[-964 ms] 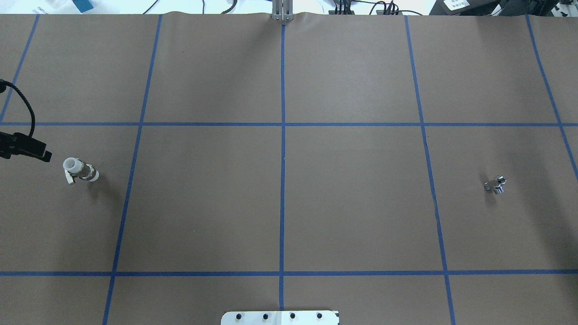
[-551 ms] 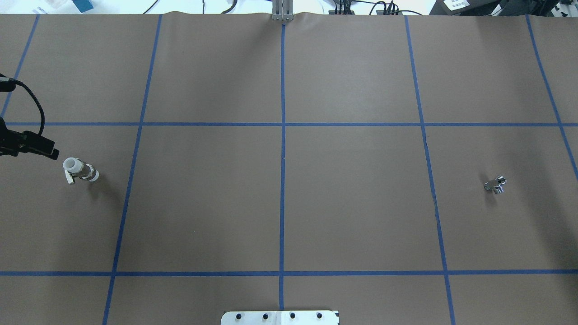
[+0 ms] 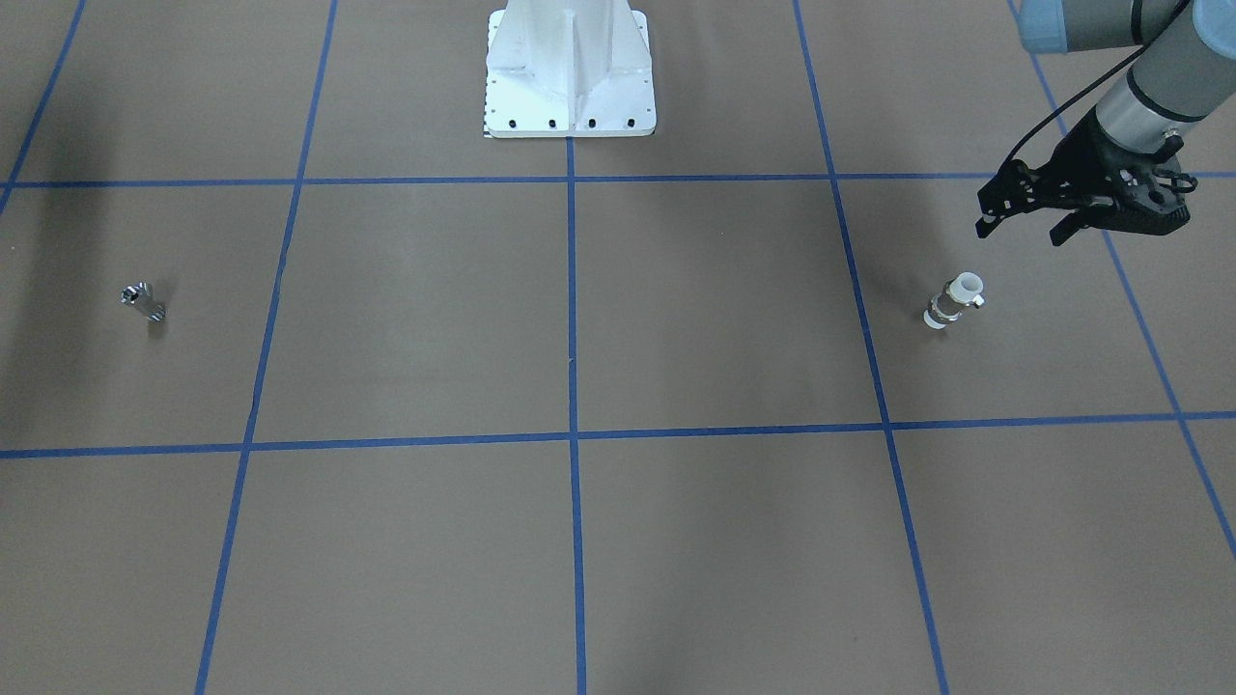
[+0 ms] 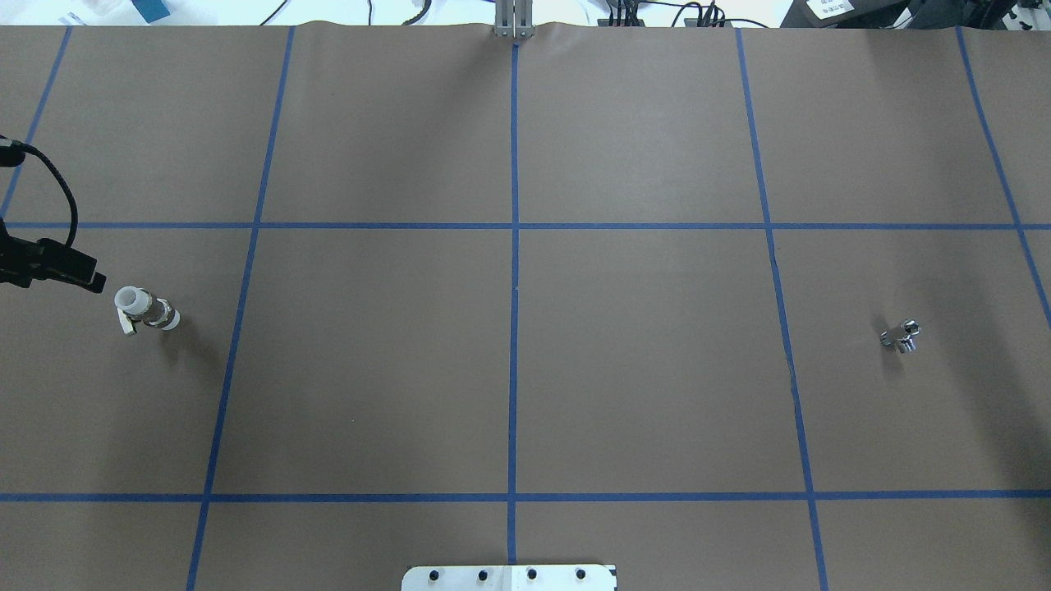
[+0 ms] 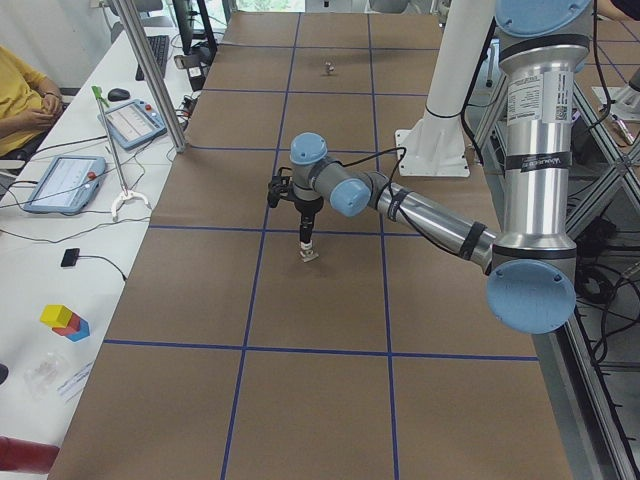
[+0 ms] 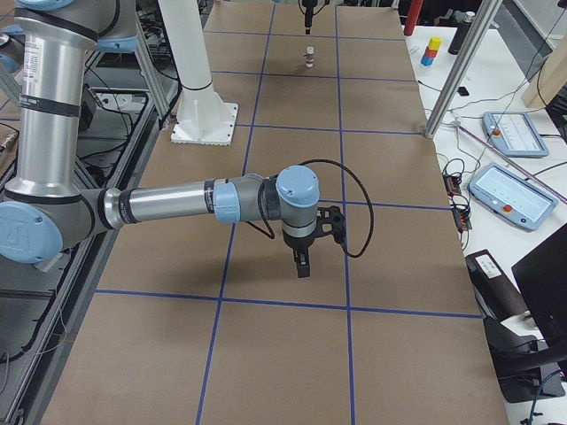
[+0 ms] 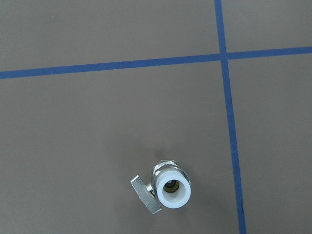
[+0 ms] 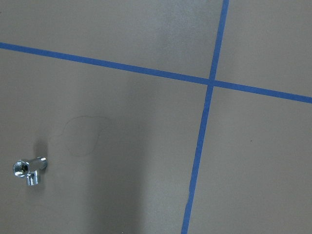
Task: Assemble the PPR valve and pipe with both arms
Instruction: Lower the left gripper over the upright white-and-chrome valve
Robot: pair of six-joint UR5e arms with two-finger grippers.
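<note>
Left pincer (image 3: 1019,235) is hovering open and empty near the standing valve (image 3: 954,300); right pincer (image 6: 302,265) is hanging above the bench (image 4: 640,369), empty, open or closed impossible to tell; pipe (image 4: 901,336) is lying untouched.

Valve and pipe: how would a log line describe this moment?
left gripper open, hovering near valve | valve upright, unheld | pipe unheld | right gripper empty, open or closed unclear

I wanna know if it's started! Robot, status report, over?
Left pincer open, near PPR valve, not touching. Right pincer: empty, can't tell if open or closed; pipe untouched. Nothing blocks either.
</note>
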